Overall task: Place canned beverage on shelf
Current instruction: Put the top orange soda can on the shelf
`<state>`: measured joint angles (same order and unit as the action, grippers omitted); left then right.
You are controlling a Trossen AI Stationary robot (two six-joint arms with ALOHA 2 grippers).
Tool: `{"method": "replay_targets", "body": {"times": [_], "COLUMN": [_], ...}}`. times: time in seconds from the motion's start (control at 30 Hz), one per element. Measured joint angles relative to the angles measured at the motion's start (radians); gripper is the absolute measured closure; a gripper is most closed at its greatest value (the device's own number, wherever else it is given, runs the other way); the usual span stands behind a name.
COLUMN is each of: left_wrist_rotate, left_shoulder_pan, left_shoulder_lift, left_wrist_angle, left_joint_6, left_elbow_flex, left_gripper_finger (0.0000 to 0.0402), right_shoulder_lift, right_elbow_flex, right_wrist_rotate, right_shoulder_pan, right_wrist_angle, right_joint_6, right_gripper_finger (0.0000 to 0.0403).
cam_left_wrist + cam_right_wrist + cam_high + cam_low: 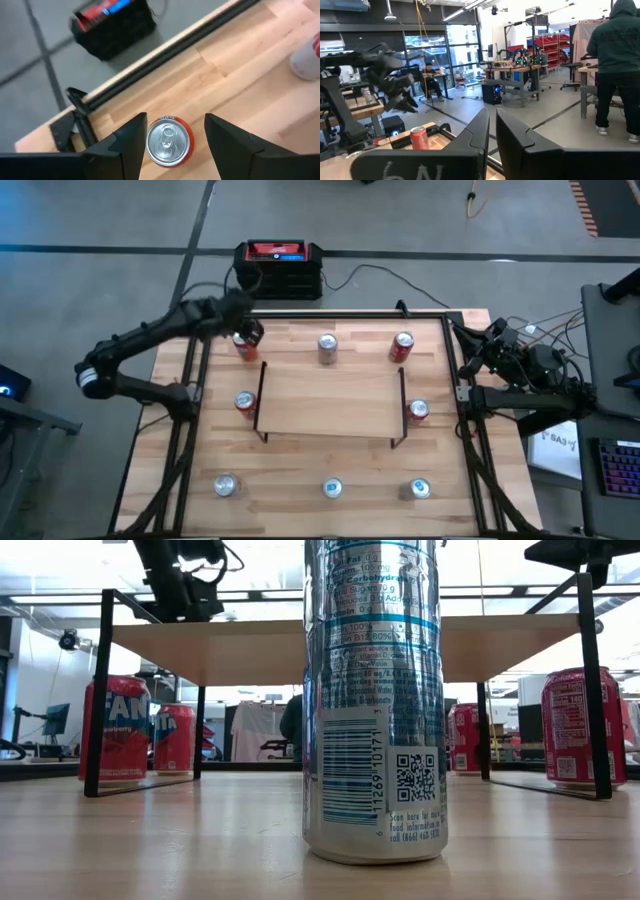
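I have the left claw (172,137) part open above a red can (168,142) at the surface's (300,470) far left corner, one finger on either side of it, not gripping it. The shelf (330,402) stands mid-surface with nothing on its board. Seven other cans stand around it on the surface, none on it. My right claw (491,131) waits off the right edge, fingers nearly together, holding nothing.

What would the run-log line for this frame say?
left tool: open, above red can at table's far-left corner | right tool: shut, idle at table's right edge | shelf: no cans on it
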<state>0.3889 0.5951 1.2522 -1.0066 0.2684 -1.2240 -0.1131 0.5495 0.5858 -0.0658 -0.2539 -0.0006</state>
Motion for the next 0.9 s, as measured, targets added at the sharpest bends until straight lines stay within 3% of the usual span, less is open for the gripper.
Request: {"method": "replay_targets", "body": {"times": [0.17,0.33,0.6,0.9], "left_wrist_rotate": [-0.115,-0.172,-0.139,-0.119], "left_shoulder_pan": [0.099,0.124,0.123,0.133], "left_shoulder_lift": [0.108,0.236,0.344,0.333], "left_wrist_angle": [-0.138,-0.276,-0.35,-0.356], "left_joint_6": [-0.051,-0.054,-0.082,-0.071], "left_elbow_flex": [-0.127,-0.205,-0.271,-0.23], "left_gripper_finger": [0.0225,0.0224,0.0208,0.0139], "right_shoulder_lift": [0.0,0.0,0.0,0.0], "right_elbow_flex": [0.0,0.0,0.0,0.0], "right_wrist_rotate": [0.0,0.0,0.0,0.0], "right_shoulder_pan": [0.0,0.0,0.0,0.0], "right_wrist_angle": [0.0,0.0,-0.001,-0.001], "right_joint_6": [0.0,0.0,0.0,0.0], "right_gripper_finger": [0.038,0.038,0.038,0.038]}}
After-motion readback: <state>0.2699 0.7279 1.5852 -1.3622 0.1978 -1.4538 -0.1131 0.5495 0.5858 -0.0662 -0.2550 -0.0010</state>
